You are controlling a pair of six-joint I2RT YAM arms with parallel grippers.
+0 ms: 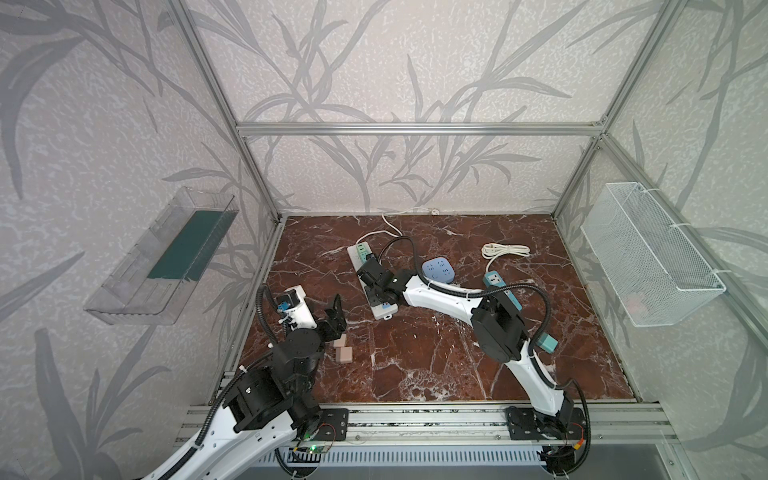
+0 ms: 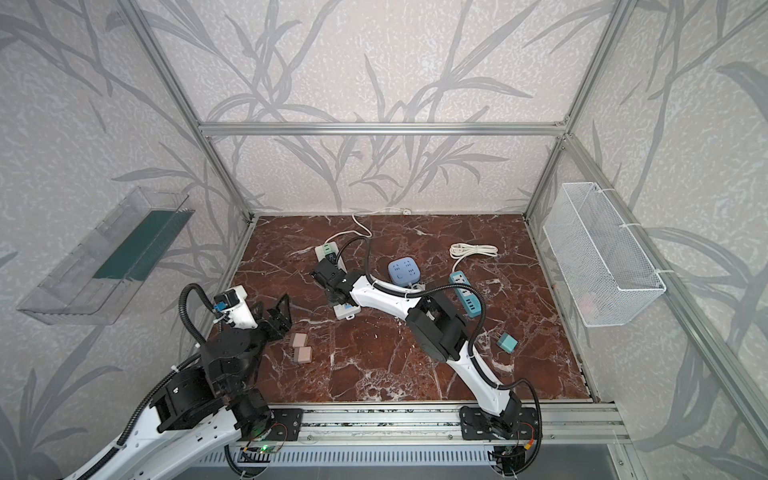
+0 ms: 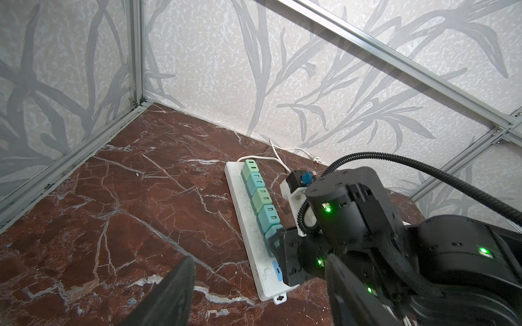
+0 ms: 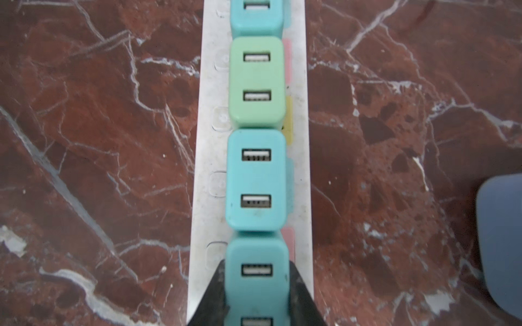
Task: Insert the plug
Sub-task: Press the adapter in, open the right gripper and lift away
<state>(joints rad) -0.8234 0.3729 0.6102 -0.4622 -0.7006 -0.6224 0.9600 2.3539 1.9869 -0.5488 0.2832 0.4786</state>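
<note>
- Grip is taken by the right gripper (image 4: 257,285) on the teal plug (image 4: 257,271). One dark finger is pressed against each side wall, so the face with the USB ports is left uncovered and the body is kept square to the white power strip (image 4: 209,141).
- The teal plug is found directly between the jaws, at the near end of a line of seated plugs (image 3: 262,197) and touching the last of them. A snug fit into the next free socket is evidently intended.
- Whether the prongs are fully home cannot be told, as the underside is hidden. Its face appears close to level with its neighbours, so the step is judged to be the final press — or a release just afterwards.
- The wrist is held directly over the strip in a top view (image 1: 376,309) and aligned along its length, presumably so that force can be applied straight down without tilting the plug.
- The left gripper (image 1: 336,306) is kept apart from the strip, with its jaws spread and nothing between them. It is well clear of the work, beside two beige plugs (image 1: 344,354) lying loose on the marble table (image 1: 415,353).
- Care would be called for on release, since a sideways pull could unseat the plug.
</note>
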